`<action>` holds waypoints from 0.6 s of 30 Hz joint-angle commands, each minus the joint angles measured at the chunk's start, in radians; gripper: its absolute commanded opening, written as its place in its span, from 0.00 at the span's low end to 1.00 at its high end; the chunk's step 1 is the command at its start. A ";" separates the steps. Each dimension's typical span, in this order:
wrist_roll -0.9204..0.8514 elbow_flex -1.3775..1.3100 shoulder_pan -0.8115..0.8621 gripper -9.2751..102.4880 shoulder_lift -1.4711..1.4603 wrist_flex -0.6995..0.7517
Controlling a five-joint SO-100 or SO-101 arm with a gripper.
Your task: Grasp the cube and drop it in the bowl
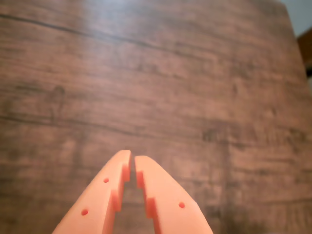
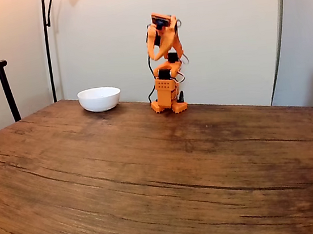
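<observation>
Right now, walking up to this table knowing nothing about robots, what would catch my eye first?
In the fixed view, the bright orange arm folded up at the far edge of the wooden table, with a white bowl just to its left. In the wrist view, the orange gripper pokes in from below, fingertips nearly touching above bare wood.

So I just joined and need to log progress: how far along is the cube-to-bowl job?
It looks done. The white bowl stands on the table left of the folded-up arm in the fixed view; I cannot see inside it, nor spot a cube. In the wrist view the gripper is nearly shut on nothing above bare wood. Finding, grasping and dropping the cube all seem done.
</observation>
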 commanded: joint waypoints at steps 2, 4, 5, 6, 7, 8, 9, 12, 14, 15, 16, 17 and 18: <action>0.005 0.207 -0.026 0.08 0.143 -0.196; 0.000 0.302 -0.048 0.08 0.193 -0.284; -0.002 0.336 -0.055 0.08 0.199 -0.319; -0.006 0.368 -0.064 0.08 0.201 -0.354; -0.008 0.397 -0.072 0.08 0.198 -0.391; -0.008 0.425 -0.078 0.08 0.196 -0.428; -0.008 0.449 -0.081 0.08 0.196 -0.463; -0.008 0.525 -0.083 0.08 0.196 -0.541; -0.012 0.581 -0.083 0.08 0.196 -0.566; -0.026 0.607 -0.083 0.08 0.196 -0.577; -0.038 0.634 -0.083 0.08 0.196 -0.591; -0.043 0.658 -0.084 0.08 0.196 -0.604; -0.044 0.686 -0.086 0.08 0.196 -0.617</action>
